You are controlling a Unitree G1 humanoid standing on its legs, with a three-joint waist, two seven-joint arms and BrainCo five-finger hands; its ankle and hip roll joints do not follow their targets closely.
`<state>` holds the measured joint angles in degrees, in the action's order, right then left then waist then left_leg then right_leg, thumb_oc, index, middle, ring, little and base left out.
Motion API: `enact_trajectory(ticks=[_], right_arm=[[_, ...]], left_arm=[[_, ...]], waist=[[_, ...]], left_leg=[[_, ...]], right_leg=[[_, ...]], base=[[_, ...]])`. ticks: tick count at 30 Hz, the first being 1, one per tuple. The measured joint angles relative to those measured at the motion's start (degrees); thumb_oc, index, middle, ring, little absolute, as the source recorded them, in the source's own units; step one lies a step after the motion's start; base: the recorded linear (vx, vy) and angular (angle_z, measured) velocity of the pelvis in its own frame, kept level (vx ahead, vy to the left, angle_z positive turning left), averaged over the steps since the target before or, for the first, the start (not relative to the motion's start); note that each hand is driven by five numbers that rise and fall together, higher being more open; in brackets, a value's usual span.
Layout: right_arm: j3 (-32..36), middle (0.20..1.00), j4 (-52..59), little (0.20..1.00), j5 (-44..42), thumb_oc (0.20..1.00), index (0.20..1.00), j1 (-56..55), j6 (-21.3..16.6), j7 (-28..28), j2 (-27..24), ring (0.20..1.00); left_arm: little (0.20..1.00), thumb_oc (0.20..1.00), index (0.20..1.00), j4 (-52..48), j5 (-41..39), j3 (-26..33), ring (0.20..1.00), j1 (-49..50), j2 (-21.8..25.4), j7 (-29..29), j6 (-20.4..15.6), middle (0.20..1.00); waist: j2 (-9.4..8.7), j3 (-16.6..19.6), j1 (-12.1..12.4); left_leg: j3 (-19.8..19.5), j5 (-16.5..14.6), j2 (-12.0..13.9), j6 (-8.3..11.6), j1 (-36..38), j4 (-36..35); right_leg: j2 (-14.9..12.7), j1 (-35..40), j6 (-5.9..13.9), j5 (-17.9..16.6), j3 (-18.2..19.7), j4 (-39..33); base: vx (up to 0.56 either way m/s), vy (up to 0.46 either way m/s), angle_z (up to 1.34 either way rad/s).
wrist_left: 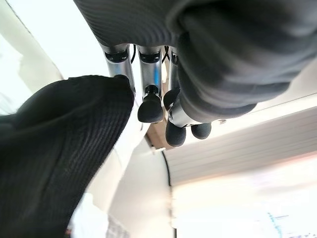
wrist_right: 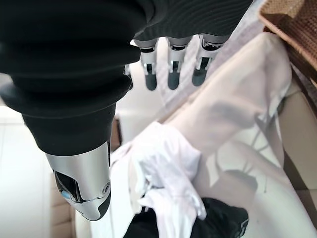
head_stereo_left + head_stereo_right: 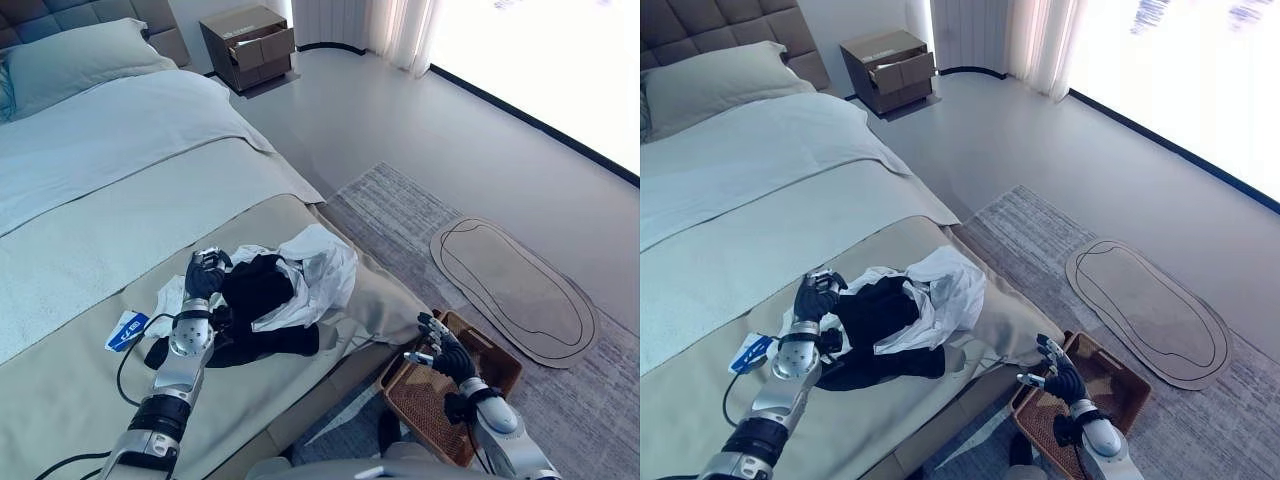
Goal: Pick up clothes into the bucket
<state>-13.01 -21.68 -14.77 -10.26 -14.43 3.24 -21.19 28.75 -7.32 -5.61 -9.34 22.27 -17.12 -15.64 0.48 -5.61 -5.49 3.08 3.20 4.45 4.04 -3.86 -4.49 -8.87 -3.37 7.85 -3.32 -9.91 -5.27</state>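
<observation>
Left hand [image 3: 205,272] first: its dark-tipped fingers [image 1: 149,108] are curled inward, bunched close together, and beside them is the hand's own black ribbed glove [image 1: 59,163]; whether any cloth is truly pinched, I cannot tell from the wrist view. From the head views, this hand is raised at the left edge of the heap, knuckles up, right beside the black garment [image 3: 262,300].

Over to the right hand [image 3: 447,352]: fingers [image 2: 171,74] straight and slightly spread, thumb held apart, nothing between them. It hovers above the near rim of the brown woven basket [image 3: 420,400], which stands on the grey patterned rug [image 3: 420,220] just beside the foot corner of the bed.

The clothes are all on the bed: the black garment lies crumpled on the beige bedspread [image 3: 80,390], with a white crumpled shirt [image 3: 320,265] draped across and behind it, touching it. A small blue-and-white packet [image 3: 125,330] lies near the left arm. Farther off, a grey pillow [image 3: 80,60] and a brown nightstand with an open drawer [image 3: 250,45].
</observation>
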Motion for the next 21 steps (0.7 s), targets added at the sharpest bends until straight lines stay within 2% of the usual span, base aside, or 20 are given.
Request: enact_trajectory(ticks=[4, 8, 11, 14, 15, 21], right_arm=[[0.0, 1.000, 0.3, 1.000, -0.3, 1.000, 1.000, 0.6, -0.4, -0.1, -0.6, 1.000], [-0.1, 1.000, 0.8, 1.000, -0.7, 1.000, 1.000, 4.3, -0.7, -0.2, -2.5, 1.000], [-0.1, 1.000, 1.1, 1.000, -0.8, 1.000, 1.000, 6.7, -1.5, -0.3, -2.4, 1.000], [-0.1, 1.000, 1.9, 1.000, -1.7, 1.000, 1.000, 8.1, -2.4, -1.0, -2.9, 1.000], [-0.1, 1.000, 1.8, 1.000, -1.7, 1.000, 1.000, 9.2, -2.5, -1.2, -3.0, 1.000], [-0.1, 1.000, 3.9, 1.000, -1.9, 1.000, 1.000, 10.6, -3.3, -1.9, -3.1, 1.000]], left_arm=[[1.000, 1.000, 1.000, 4.8, 4.1, -0.1, 1.000, -1.2, 0.4, -2.0, 0.2, 1.000], [1.000, 1.000, 1.000, 10.0, 7.2, -1.0, 1.000, -5.8, 1.4, -3.4, 0.5, 1.000], [1.000, 1.000, 1.000, 11.4, 10.0, -2.3, 1.000, -8.7, 3.7, -4.6, 0.6, 1.000], [1.000, 1.000, 1.000, 11.8, 13.0, -2.7, 1.000, -13.1, 5.6, -6.5, 0.9, 1.000], [1.000, 1.000, 1.000, 11.9, 13.5, -2.7, 1.000, -15.3, 6.5, -6.8, 1.1, 1.000], [1.000, 1.000, 1.000, 13.7, 18.0, -3.8, 1.000, -20.5, 9.4, -10.6, 2.4, 1.000]], waist=[[-0.39, -1.8, -0.2], [-1.05, -7.4, -0.4], [-2.32, -11.1, -1.0], [-2.87, -13.4, -1.4], [-3.12, -15.1, -1.4], [-3.95, -17.4, -1.5]], left_leg=[[-0.1, 0.0, -0.1, 0.00, -3.8, 2.3], [-0.1, 0.0, -0.1, -0.01, -9.0, 5.8], [0.1, 0.0, -0.3, -0.04, -11.5, 7.5], [0.1, -0.1, -0.6, -0.06, -16.8, 10.6], [0.1, -0.2, -0.8, -0.09, -18.4, 11.3], [0.5, -0.9, -1.1, -0.65, -25.3, 15.4]], right_leg=[[-0.1, -3.1, 0.00, -0.7, 0.1, 0.3], [-0.3, -7.9, -0.07, -1.6, 0.9, 3.0], [-0.6, -11.3, -0.10, -1.5, 1.8, 6.0], [-1.6, -17.5, -0.17, -0.3, 2.6, 10.9], [-1.8, -19.5, -0.08, 0.0, 2.9, 12.3], [-2.5, -27.7, -0.71, 1.3, 4.2, 18.3]], base=[[-0.17, 0.012, -0.02], [-0.16, 0.038, -0.05], [-0.16, 0.057, -0.08], [-0.10, 0.027, 0.03], [-0.10, 0.037, -0.02], [-0.07, 0.044, -0.03]])
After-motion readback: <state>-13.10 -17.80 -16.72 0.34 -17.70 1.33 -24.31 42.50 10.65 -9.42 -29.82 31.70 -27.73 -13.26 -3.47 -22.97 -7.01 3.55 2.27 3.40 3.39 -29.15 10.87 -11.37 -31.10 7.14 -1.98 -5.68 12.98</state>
